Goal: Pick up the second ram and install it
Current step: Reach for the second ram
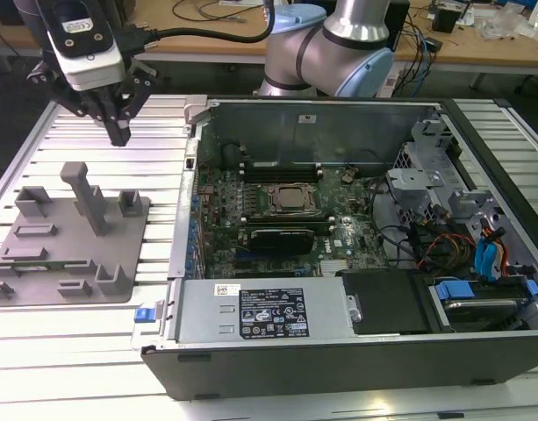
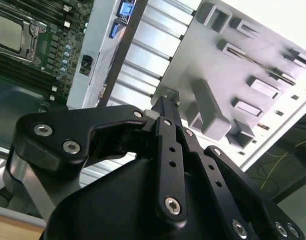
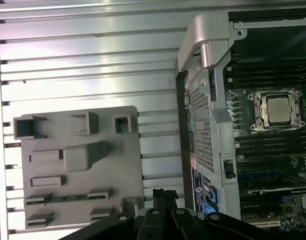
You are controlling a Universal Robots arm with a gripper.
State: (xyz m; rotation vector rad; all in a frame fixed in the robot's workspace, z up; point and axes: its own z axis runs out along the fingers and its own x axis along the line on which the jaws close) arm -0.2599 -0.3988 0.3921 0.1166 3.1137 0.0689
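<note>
Jaws pinched together with nothing in them above the fixture plate; the second ram sits low on that plate.

The ram stands on edge between grey blocks on the plate's near part, down and to the exterior view's left of the gripper. Its long axis runs left-right, like the memory slots. A tall post stands just beyond it on the far side, and slatted tabletop surrounds the plate.

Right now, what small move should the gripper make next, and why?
Probably shift the gripper sideways over the grey fixture plate until it stands above the second ram. In the first wrist view it hangs empty and shut off the plate's edge, apart from the ram, which lies between two fixture blocks.
</note>
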